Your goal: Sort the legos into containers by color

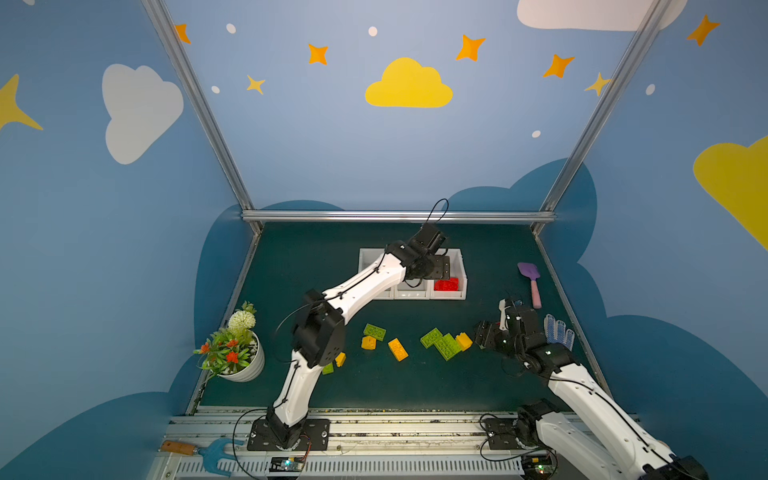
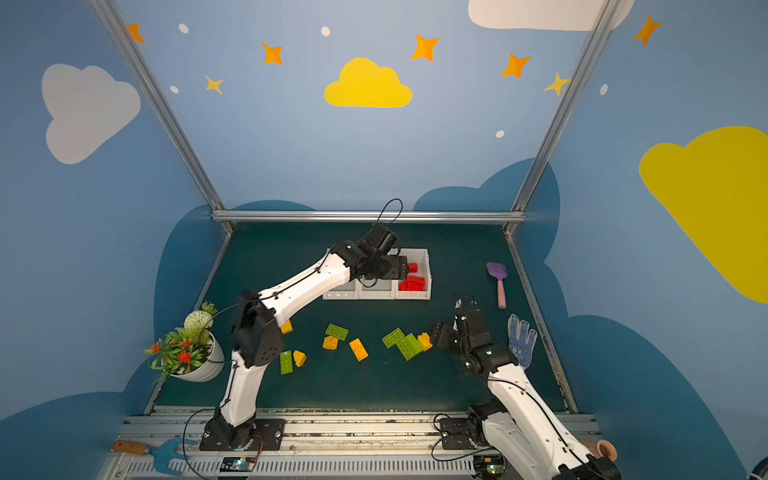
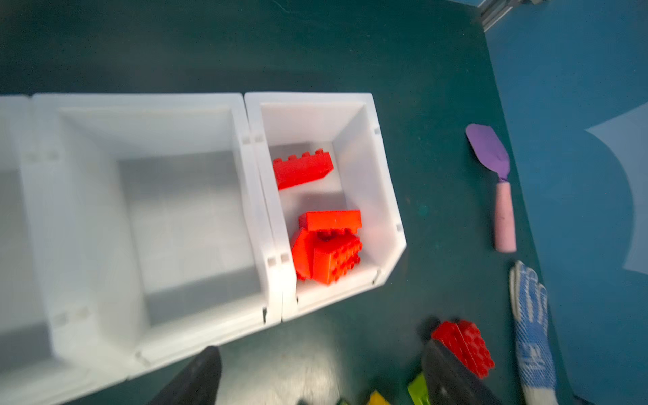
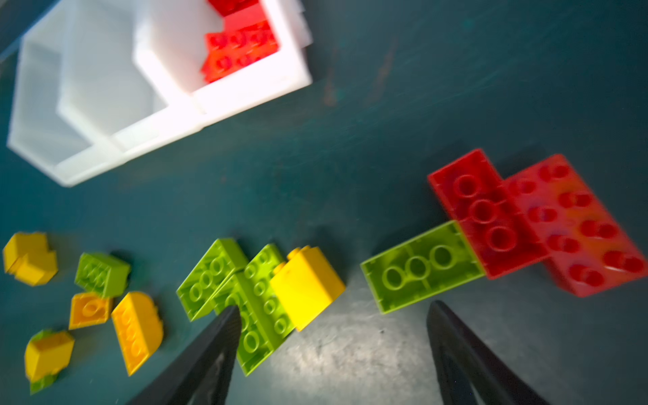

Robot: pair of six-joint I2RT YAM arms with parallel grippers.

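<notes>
Plant pot (image 1: 249, 365): far left of the tabletop (image 1: 374, 390), clear of the work.
Loose bricks: yellow and green legos (image 1: 398, 348) lie scattered across the middle of the tabletop; none sit in a bin.
Left claw (image 3: 321, 371): hangs above the white bins (image 1: 411, 291), fingers spread wide, nothing between them.
Red bin (image 3: 385, 210): rightmost of the three; several red legos (image 3: 326, 245) lie inside. The two bins beside it look empty.
Right claw (image 4: 333, 354): fingers spread, empty, low over a green brick (image 4: 420, 268) that touches one red brick (image 4: 540, 221).
Step in hand: the red drop looks finished; the right arm is lining up a pick.
Next move: probably descend, straddle one brick and pinch it without dragging its neighbours.
</notes>
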